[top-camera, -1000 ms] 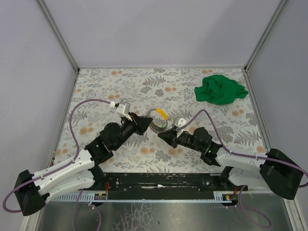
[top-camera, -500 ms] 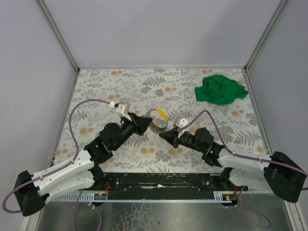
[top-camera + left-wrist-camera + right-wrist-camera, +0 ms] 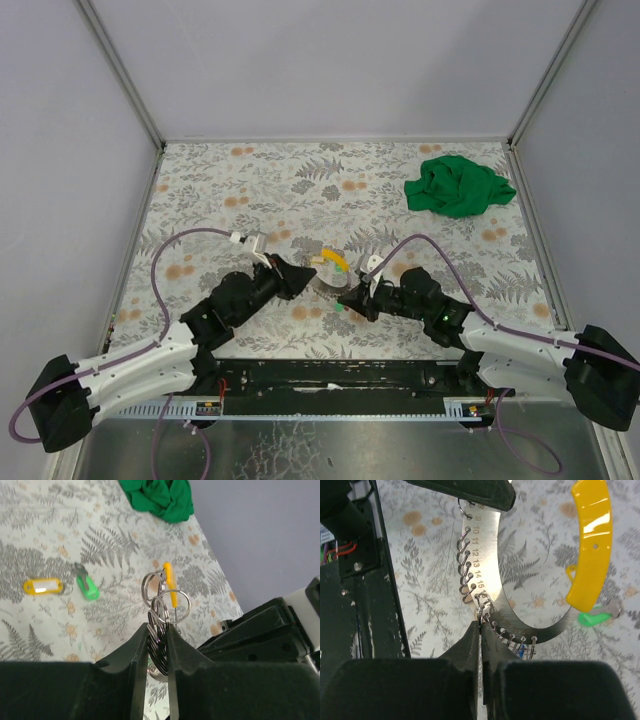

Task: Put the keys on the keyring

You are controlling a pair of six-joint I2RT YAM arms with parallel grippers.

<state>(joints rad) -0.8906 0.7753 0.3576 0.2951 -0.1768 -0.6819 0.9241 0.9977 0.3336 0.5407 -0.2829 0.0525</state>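
We see the keyring (image 3: pixel 325 277) held between the two hands. Its curved steel band runs from the left hand (image 3: pixel 304 272) across to the right hand (image 3: pixel 346 296), with the yellow end toward the far side. The left hand pinches a stack of metal rings on the band, and the right hand is closed tight on a small wire loop along it.

The left wrist view shows the yellow-tagged key (image 3: pixel 42 586) and green-tagged key (image 3: pixel 86 586) lying side by side on the surface (image 3: pixel 30 530), apart from the keyring. The right wrist view alone shows numbers stamped on the band. Compared with a second ago, both hands and the keyring sit nearer the near edge.
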